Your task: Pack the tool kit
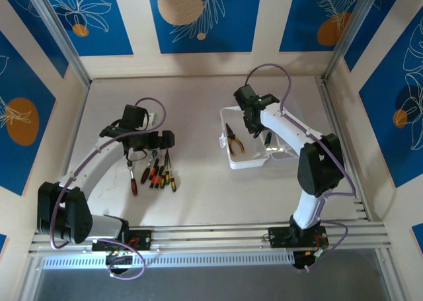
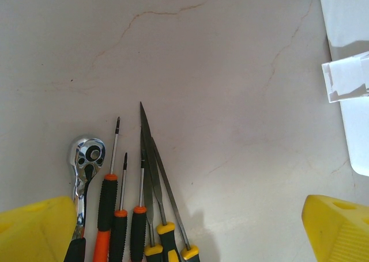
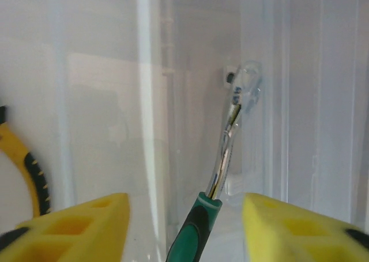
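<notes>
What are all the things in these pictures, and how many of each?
case: one, see-through white, on the table's right side
pliers: one, yellow-and-black handles, lying in the case
green-handled ratchet: one, shiny metal, in the case
table ratchets: two, shiny heads, left end of the tool row
screwdrivers: three, orange-and-black handles, beside the table ratchets
thin pointed tools: three, yellow-and-black handles, right end of the row
table: one, pale
wall panels: several, blue with orange shapes, around the table
left gripper: one, yellow fingers, open above the tool row
right gripper: one, yellow fingers, open either side of the green handle, not touching it
</notes>
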Action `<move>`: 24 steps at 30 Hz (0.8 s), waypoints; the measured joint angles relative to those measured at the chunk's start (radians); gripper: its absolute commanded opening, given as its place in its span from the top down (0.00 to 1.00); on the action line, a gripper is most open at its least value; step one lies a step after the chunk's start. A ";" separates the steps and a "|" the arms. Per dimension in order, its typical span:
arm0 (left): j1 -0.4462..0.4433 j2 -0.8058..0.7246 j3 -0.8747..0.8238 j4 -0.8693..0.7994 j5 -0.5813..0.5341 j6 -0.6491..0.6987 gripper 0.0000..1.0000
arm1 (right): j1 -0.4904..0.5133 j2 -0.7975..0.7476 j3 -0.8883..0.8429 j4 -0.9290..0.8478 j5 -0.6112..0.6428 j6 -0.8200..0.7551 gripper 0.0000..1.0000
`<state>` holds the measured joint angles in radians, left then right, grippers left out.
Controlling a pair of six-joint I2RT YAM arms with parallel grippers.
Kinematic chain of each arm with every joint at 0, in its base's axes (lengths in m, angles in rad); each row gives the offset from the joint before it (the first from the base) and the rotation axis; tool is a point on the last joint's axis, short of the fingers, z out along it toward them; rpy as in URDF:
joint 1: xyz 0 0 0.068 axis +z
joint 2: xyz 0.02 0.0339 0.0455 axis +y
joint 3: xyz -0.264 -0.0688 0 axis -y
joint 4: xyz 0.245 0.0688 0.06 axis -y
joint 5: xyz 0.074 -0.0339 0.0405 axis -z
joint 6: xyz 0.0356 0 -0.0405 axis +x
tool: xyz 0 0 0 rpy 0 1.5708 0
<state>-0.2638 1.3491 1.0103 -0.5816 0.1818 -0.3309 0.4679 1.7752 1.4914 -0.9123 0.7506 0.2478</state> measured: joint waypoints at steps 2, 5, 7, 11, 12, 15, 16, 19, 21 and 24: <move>0.000 0.000 0.000 -0.003 -0.005 0.000 0.00 | 0.015 -0.027 0.001 0.000 -0.033 -0.008 0.10; 0.007 0.000 -0.010 -0.008 -0.031 0.000 0.00 | 0.042 -0.080 0.001 0.014 -0.137 -0.026 0.01; 0.022 0.000 -0.032 -0.012 -0.056 0.000 0.00 | 0.061 -0.120 -0.001 0.039 -0.230 -0.035 0.01; 0.058 0.000 -0.099 -0.014 -0.102 -0.003 0.00 | 0.095 -0.192 -0.016 0.099 -0.383 -0.040 0.01; 0.065 0.000 -0.119 -0.014 -0.112 -0.003 0.01 | 0.103 -0.203 -0.022 0.114 -0.412 -0.040 0.01; 0.072 0.004 -0.163 -0.015 -0.135 -0.004 0.15 | 0.122 -0.210 -0.046 0.148 -0.471 -0.038 0.01; 0.072 0.009 -0.169 -0.015 -0.139 -0.005 0.21 | 0.124 -0.209 -0.058 0.155 -0.484 -0.037 0.01; 0.062 0.025 -0.174 -0.014 -0.138 0.007 0.26 | 0.124 -0.206 -0.095 0.167 -0.513 -0.032 0.01; 0.041 0.030 -0.173 -0.015 -0.146 0.016 0.29 | 0.124 -0.201 -0.114 0.172 -0.526 -0.025 0.01; -0.024 0.034 -0.164 -0.022 -0.151 0.018 0.33 | 0.125 -0.200 -0.145 0.183 -0.546 -0.009 0.01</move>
<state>-0.2874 1.3827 0.8459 -0.6033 0.0311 -0.3126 0.5930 1.5757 1.3468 -0.7288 0.2050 0.2390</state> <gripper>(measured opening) 0.691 0.992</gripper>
